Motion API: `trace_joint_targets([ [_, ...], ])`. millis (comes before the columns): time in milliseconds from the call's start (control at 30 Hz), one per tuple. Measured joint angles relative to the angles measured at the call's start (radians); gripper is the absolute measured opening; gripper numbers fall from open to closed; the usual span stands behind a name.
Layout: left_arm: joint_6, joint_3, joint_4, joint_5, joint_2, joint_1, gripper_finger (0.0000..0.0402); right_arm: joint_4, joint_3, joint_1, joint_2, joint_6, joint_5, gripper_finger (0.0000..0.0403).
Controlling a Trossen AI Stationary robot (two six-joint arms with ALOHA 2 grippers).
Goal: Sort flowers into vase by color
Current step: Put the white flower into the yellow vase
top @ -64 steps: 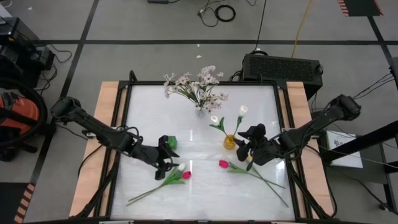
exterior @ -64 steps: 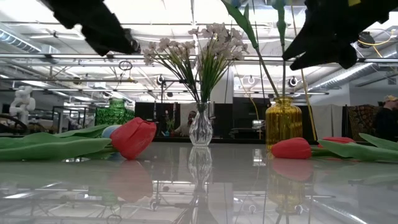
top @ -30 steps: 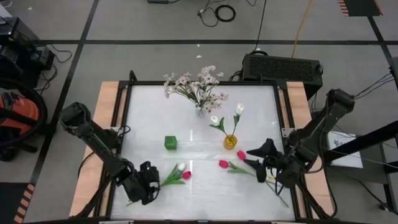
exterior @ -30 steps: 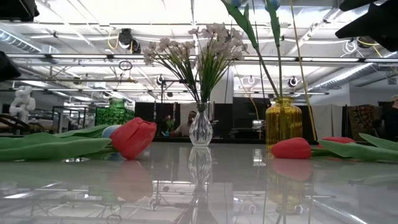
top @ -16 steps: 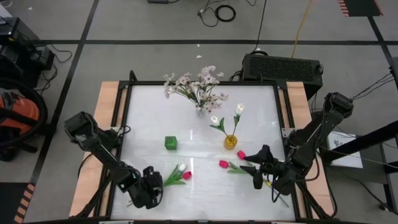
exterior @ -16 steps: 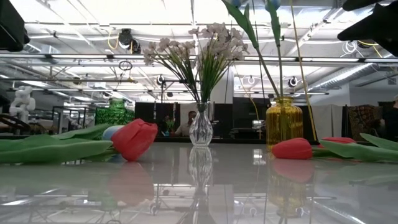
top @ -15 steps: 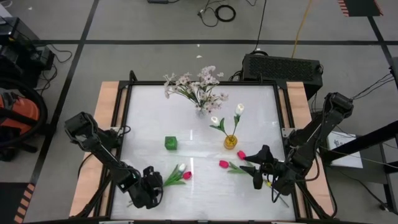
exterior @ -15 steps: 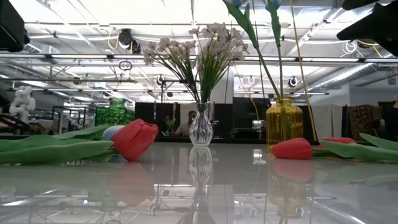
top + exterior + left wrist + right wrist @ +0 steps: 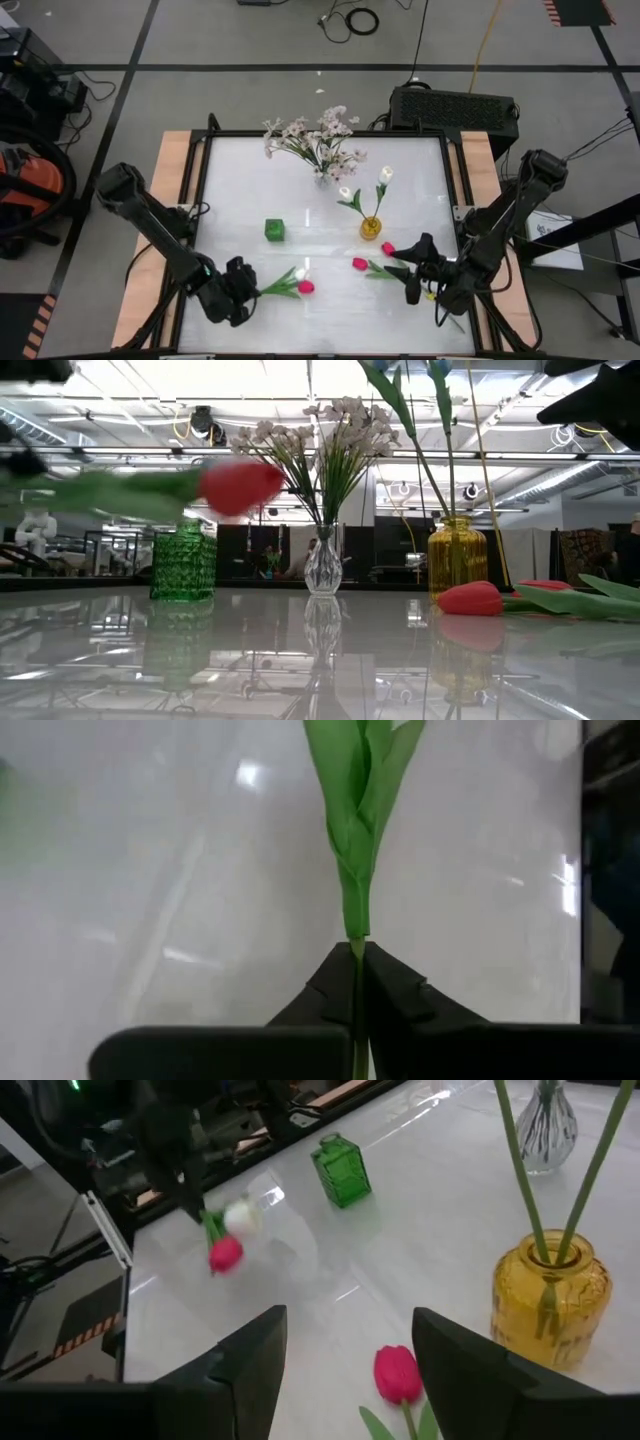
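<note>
Left claw (image 9: 356,970) is clamped tight on the green stems of a pink-and-white tulip pair (image 9: 300,281), blooms out ahead. I'd lift slowly, since they're long and floppy, and split the colours before the small green glass vase (image 9: 274,229) beyond the blooms. Right claw (image 9: 410,283) hangs open, holding nothing.

A pink tulip (image 9: 306,287) and a white tulip (image 9: 299,273) stuck out from the closed left gripper (image 9: 243,291), lifted off the table.

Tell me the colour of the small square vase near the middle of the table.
Green. The vase shows best in the right wrist view, as ribbed green glass.
</note>
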State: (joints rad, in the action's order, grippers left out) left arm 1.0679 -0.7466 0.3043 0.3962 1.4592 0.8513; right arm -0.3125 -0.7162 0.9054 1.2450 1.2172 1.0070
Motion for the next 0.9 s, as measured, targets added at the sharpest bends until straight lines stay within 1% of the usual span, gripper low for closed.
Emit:
trace_joint_targets([
  [133,-0.08,0.0,0.004,0.071,-0.11,0.0,0.0011,0.045,0.0,0.0,0.031,-0.002,0.01,0.0208],
  [200,-0.109,0.0,0.005,0.076,-0.145,0.0,0.001,0.091,0.0,0.0,0.042,-0.023,0.013,0.0208],
  [267,-0.131,0.0,0.031,0.075,-0.165,0.0,0.001,0.143,0.0,0.0,0.049,-0.059,0.015,0.0208],
  [367,-0.134,0.003,0.054,0.076,-0.165,0.0,0.0014,0.225,0.0,0.0,0.055,-0.12,0.02,0.0208],
  [467,-0.131,0.028,0.043,0.075,-0.127,0.0,0.0017,0.294,0.0,0.0,0.069,-0.178,0.023,0.0208],
  [567,-0.099,0.044,0.043,0.053,-0.059,0.002,0.0018,0.34,0.0,0.0,0.085,-0.193,0.023,0.0208],
  [667,-0.08,0.046,0.024,0.041,0.022,0.009,0.0019,0.349,0.0,-0.001,0.1,-0.19,0.013,0.0208],
  [767,-0.081,0.046,-0.035,0.036,0.1,0.019,0.0019,0.347,0.0,-0.001,0.11,-0.186,0.012,0.0208],
  [900,-0.079,0.046,-0.106,0.029,0.171,0.029,0.0019,0.347,0.0,-0.001,0.112,-0.188,0.012,0.0208],
])
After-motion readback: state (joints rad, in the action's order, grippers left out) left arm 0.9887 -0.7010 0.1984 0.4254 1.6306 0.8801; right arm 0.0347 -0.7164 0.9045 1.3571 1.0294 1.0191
